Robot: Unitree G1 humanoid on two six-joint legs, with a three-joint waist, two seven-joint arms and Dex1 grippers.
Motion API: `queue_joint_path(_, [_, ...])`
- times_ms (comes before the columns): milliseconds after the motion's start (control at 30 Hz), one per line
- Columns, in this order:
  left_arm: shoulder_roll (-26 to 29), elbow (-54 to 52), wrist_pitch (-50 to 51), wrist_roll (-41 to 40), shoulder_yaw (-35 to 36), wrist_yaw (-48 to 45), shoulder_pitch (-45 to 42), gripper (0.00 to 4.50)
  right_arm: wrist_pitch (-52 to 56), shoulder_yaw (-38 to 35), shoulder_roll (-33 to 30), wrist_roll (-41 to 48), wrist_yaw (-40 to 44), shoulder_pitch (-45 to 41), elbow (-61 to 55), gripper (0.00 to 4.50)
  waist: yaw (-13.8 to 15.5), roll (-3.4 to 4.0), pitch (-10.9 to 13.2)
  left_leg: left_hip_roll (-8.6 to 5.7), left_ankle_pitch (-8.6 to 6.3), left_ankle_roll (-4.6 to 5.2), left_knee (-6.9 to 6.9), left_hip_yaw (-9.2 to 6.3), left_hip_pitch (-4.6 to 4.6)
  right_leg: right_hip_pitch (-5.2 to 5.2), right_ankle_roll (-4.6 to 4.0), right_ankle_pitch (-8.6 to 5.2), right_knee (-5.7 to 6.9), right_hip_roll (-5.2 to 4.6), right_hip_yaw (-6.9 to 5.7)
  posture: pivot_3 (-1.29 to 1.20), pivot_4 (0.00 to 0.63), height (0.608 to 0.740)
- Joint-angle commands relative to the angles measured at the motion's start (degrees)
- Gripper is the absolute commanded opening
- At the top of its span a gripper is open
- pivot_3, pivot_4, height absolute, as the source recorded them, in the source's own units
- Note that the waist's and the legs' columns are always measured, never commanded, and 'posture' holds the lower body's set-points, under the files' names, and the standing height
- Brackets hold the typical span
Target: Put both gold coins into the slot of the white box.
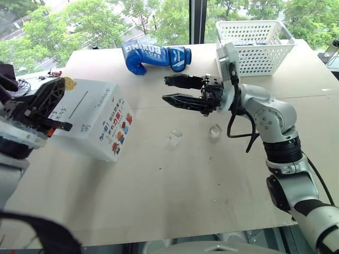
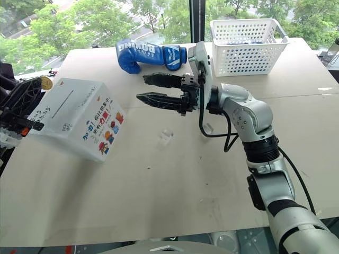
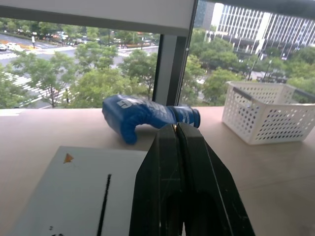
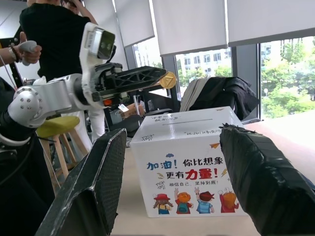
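Left gripper (image 4: 165, 78) is up at the far left of the table (image 1: 175, 185), its two black fingers pressed together on a gold coin (image 4: 169, 79) — the shiny disc pokes out right at the fingertips, held above the far-left corner of the white box (image 1: 92, 119). From the left wrist view you can just catch a sliver of gold edge pinched between the closed fingers (image 3: 197, 187), with the box's plain top below and the slot (image 3: 103, 204) running as a dark straight line just to the side of them. The coin is over the box, not in the slot. The white box sits on the left side of the table, tilted to the camera, its cartoon-picture side facing near and right. Over to the right gripper (image 1: 177, 90) — it hangs above the middle of the table, pointing left toward the box, its fingers spread well apart and nothing between them. Below and a little nearer, two small clear cases (image 1: 175, 137) lie on the tabletop, well apart from the box. At the far edge a blue boxing glove (image 1: 153, 55) lies on its side, and a white perforated basket (image 1: 254, 45) stands at the far right. In the right wrist view a person in a black top (image 4: 49, 34) stands behind the left arm, beside a stool with a yellow-green seat (image 4: 56, 127).
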Motion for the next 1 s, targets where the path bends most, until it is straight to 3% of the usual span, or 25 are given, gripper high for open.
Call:
queue_joint_path(33, [1.1,3.5,1.2,4.7,0.7,-3.4,-0.9,0.0,-1.4,-0.6,0.0,0.1,0.7,-0.7,-2.4,3.25,-0.2,0.01,0.0,0.0,0.0,0.0,0.0,0.02,0.0,0.0,0.0,0.0,0.0,0.0,0.01,0.0,0.15,0.721])
queue_joint_path(367, [1.3,6.8,7.2,13.4,-2.1,-4.1,-4.7,0.0,-0.5,-1.4,0.1,0.7,-0.2,0.4,-3.4,3.25,-0.2,0.01,0.0,0.04,-0.03,-0.03,-0.01,-0.02,0.0,-0.02,0.0,0.0,0.02,0.01,-0.01,0.0,0.15,0.721])
queue_joint_path(1000, [0.6,5.4,18.3,16.4,-2.5,-1.9,-9.3,0.0,0.7,-1.6,1.1,1.4,-2.7,0.5,-3.9,3.25,-0.3,0.0,0.0,0.06,-0.03,-0.05,0.0,-0.01,0.01,-0.05,0.0,0.0,0.07,0.02,0.0,0.0,0.15,0.721])
